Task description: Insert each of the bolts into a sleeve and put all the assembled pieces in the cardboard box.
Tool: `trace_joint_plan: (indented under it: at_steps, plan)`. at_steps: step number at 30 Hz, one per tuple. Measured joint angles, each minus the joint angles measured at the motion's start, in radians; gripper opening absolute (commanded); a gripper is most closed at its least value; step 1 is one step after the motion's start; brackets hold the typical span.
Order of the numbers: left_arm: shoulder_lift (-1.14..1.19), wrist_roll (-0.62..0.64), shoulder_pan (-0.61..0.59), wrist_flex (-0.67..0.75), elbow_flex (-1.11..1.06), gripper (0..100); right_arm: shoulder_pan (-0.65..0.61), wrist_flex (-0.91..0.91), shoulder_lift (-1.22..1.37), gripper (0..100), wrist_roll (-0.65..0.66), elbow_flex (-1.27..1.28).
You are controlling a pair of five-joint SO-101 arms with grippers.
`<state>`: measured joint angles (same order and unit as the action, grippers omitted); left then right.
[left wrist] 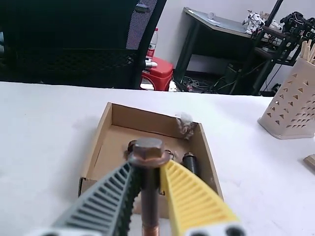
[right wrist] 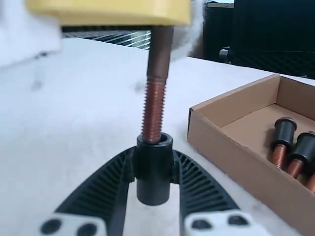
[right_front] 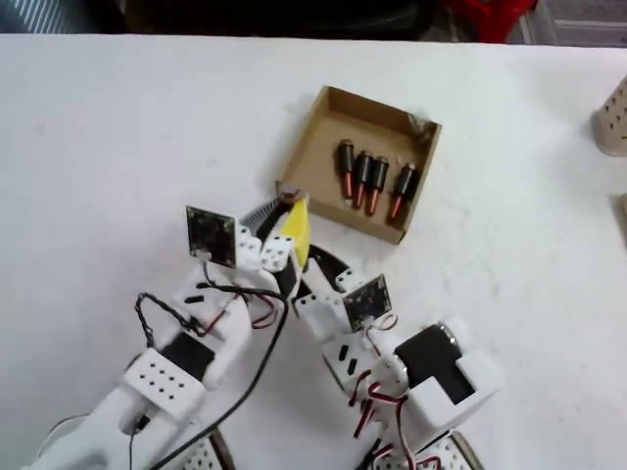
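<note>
My left gripper is shut on a copper bolt, its hex head just past the fingertips. The bolt's threaded end enters the top of a black sleeve, on which my right gripper is shut, holding it upright. In the high view both grippers meet beside the near left corner of the cardboard box, the yellow finger on top. Several assembled pieces lie side by side inside the box.
A beige perforated holder stands at the table's right edge, also the holder in the left wrist view. Open white tabletop stretches left and beyond the box. Cables hang around both arms near the front edge.
</note>
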<state>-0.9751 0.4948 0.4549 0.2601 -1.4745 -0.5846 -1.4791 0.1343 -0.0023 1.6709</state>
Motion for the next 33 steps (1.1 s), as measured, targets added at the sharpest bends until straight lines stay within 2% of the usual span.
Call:
trace_joint_plan:
  at_steps: [7,11,19,25,33]
  plan:
    - [0.138,0.000,0.000,0.009,0.048,2,0.002,-0.031,0.002,1.6,0.000,-0.002]
    - [0.239,0.000,-0.002,0.089,0.064,2,0.014,-0.031,0.002,1.6,0.000,-0.002]
    - [0.247,0.000,-0.002,0.101,0.060,2,0.014,-0.031,0.002,1.6,0.000,-0.002]
    - [0.143,-0.029,0.006,0.098,-0.023,2,0.021,-0.032,0.000,1.6,0.000,-0.002]
    - [-0.034,-0.035,0.023,-0.158,-0.029,2,0.026,-0.032,0.000,1.6,0.000,-0.002]
